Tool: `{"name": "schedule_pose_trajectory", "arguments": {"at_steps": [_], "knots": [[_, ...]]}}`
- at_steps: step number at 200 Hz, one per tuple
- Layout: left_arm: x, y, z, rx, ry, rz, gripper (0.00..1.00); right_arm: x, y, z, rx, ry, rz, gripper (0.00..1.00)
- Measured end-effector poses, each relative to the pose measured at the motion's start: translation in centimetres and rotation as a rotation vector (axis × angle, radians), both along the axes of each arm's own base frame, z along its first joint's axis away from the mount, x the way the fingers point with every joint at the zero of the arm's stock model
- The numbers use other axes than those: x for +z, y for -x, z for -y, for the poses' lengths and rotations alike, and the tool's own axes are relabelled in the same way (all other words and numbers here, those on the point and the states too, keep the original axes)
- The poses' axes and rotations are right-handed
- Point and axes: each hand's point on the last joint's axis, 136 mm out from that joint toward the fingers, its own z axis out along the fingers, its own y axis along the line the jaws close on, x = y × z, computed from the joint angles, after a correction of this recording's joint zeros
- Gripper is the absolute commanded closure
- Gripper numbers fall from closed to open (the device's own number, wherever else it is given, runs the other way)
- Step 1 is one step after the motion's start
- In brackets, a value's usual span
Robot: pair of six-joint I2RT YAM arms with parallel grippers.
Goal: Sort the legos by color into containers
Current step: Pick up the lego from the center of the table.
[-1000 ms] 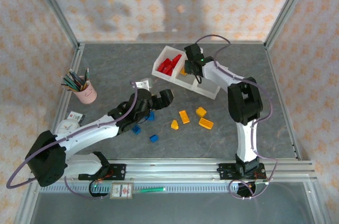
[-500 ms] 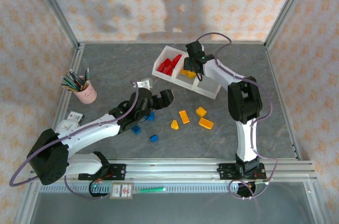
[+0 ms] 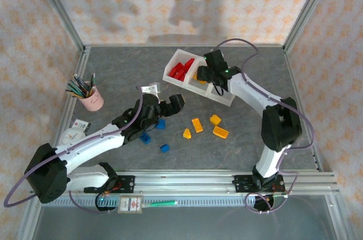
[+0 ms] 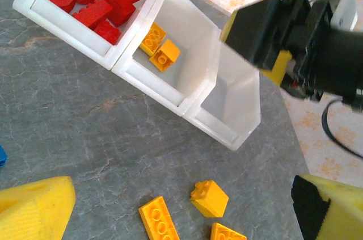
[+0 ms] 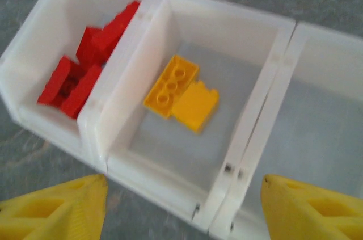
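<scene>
Right wrist: white tray (image 5: pixel 227 8) holds red legos (image 5: pixel 85 70) and yellow legos (image 5: pixel 180 93) in neighbouring compartments. Left fingers (image 4: pixel 34 209) and right fingers (image 5: pixel 57 209) are both spread.

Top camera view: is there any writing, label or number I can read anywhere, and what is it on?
None can be read.
Label on the front rail: print too small.
Card beside the pink cup: blurred.
White tag: too small.

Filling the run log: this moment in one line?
right gripper open above middle compartment | two yellow legos inside | left gripper open near loose yellow legos
</scene>
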Motion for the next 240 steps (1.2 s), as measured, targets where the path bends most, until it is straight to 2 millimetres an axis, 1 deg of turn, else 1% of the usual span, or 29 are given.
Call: {"name": "schedule_pose_trajectory", "arguments": {"at_steps": [13,35,58,85,100,126,142,159,176,211,240], "knots": [[-0.1,0.3,-0.1,-0.005,0.004,0.0,0.01,-0.4,1.7,-0.1,0.01,-0.001,-0.015,0.28],[-1.1,1.0,-0.3,-0.019,-0.002,-0.02,0.01,-1.2,4.3,0.1,0.017,-0.004,-0.04,0.26],[-2.8,2.0,-0.1,-0.043,-0.02,-0.052,0.01,-2.3,6.6,1.1,0.001,-0.005,-0.07,0.25],[-3.4,2.8,0.5,-0.066,-0.013,-0.07,0.01,-3.7,9.2,2.3,-0.018,-0.004,-0.104,0.23],[-4.0,3.3,0.8,-0.071,0.001,-0.08,0.01,-4.9,10.7,2.9,-0.024,0.001,-0.131,0.22],[-5.6,4.2,0.9,-0.072,0.016,-0.115,0.01,-7.5,13.1,3.6,-0.017,0.025,-0.191,0.2],[-6.0,4.4,0.9,-0.065,0.033,-0.124,0.01,-9.0,14.2,4.0,-0.013,0.039,-0.227,0.19],[-5.9,4.5,1.1,-0.06,0.053,-0.123,0.01,-10.0,15.0,4.4,-0.011,0.048,-0.253,0.19],[-5.7,4.6,1.3,-0.063,0.069,-0.119,0.01,-10.5,15.2,4.4,-0.01,0.049,-0.261,0.19],[-5.6,4.5,1.7,-0.064,0.081,-0.114,0.01,-11.4,14.8,4.1,-0.049,0.024,-0.272,0.17],[-5.8,4.5,1.7,-0.064,0.076,-0.119,0.01,-11.6,14.6,3.6,-0.097,-0.021,-0.273,0.17]]}}
